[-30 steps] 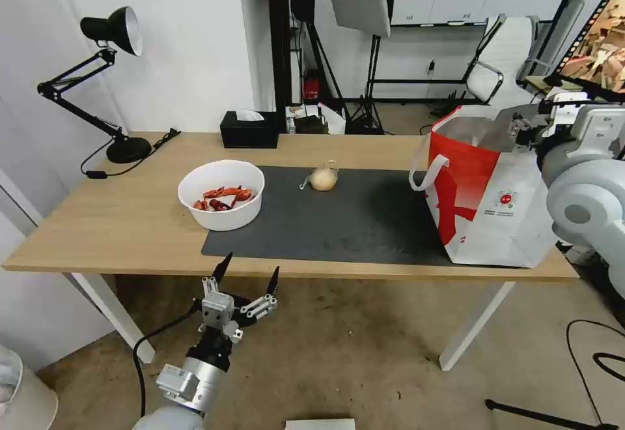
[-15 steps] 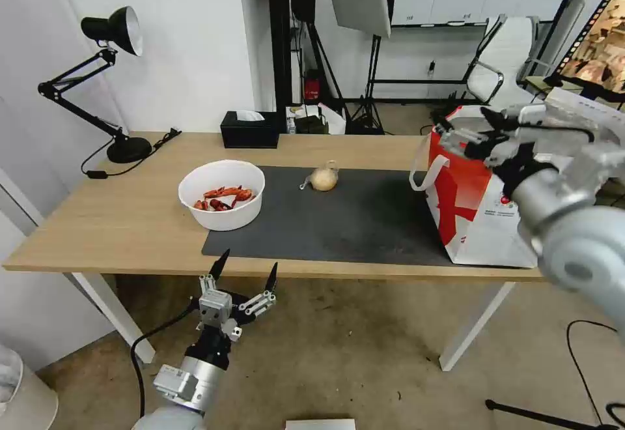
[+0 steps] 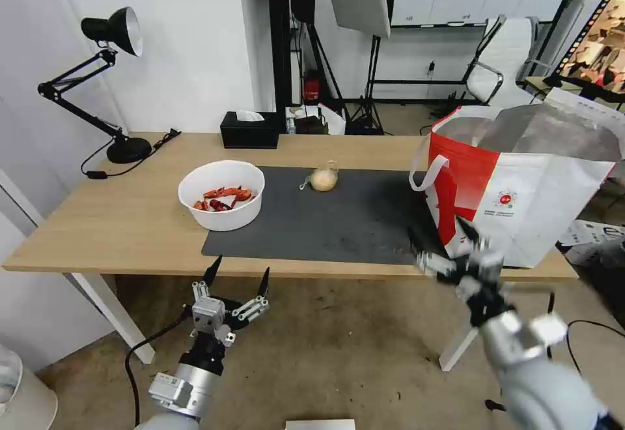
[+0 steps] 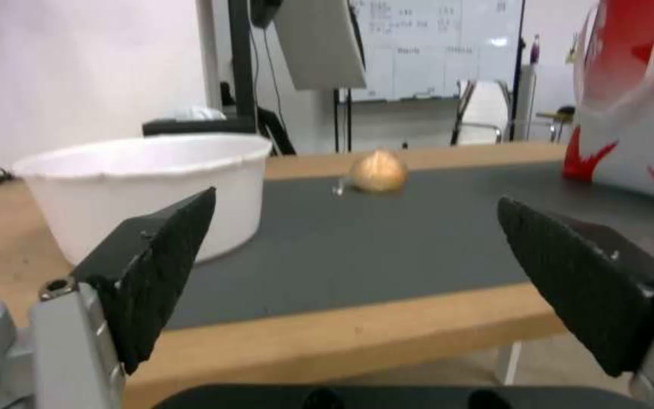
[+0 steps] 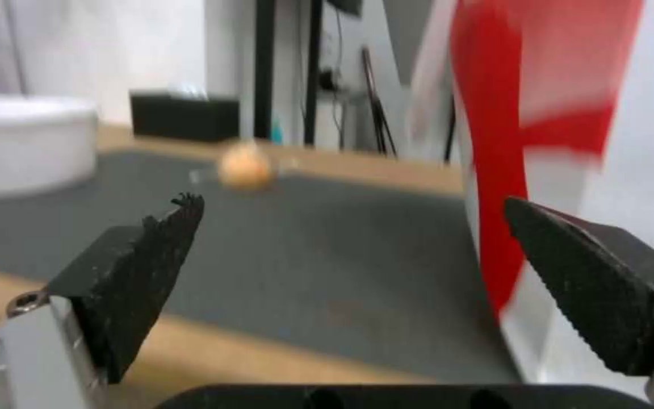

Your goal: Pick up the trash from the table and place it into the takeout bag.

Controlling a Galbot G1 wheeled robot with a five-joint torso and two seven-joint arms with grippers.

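Note:
On the table [image 3: 130, 221] a white bowl [image 3: 221, 194] holds red crayfish shells, at the dark mat's [image 3: 351, 221] left end. A small knotted bag [image 3: 323, 178] of yellowish stuff lies at the mat's far edge. The red-and-white takeout bag [image 3: 521, 182] stands open at the table's right end. My left gripper [image 3: 239, 268] is held open just in front of the front edge, above table height, facing the bowl [image 4: 145, 187] and the knotted bag [image 4: 378, 172]. My right gripper [image 3: 439, 238] is open and empty at the front edge beside the takeout bag [image 5: 569, 113], with the knotted bag [image 5: 245, 166] beyond it.
A black desk lamp [image 3: 111, 32] stands at the back left corner. A black tissue box [image 3: 249, 129] sits at the table's far edge. White table legs [image 3: 104, 306] and cables on the floor lie below. A white office chair [image 3: 501, 58] stands behind.
My right arm has swung from over the takeout bag's mouth down to the table's front edge, gripper open. The left gripper has shifted slightly down and left.

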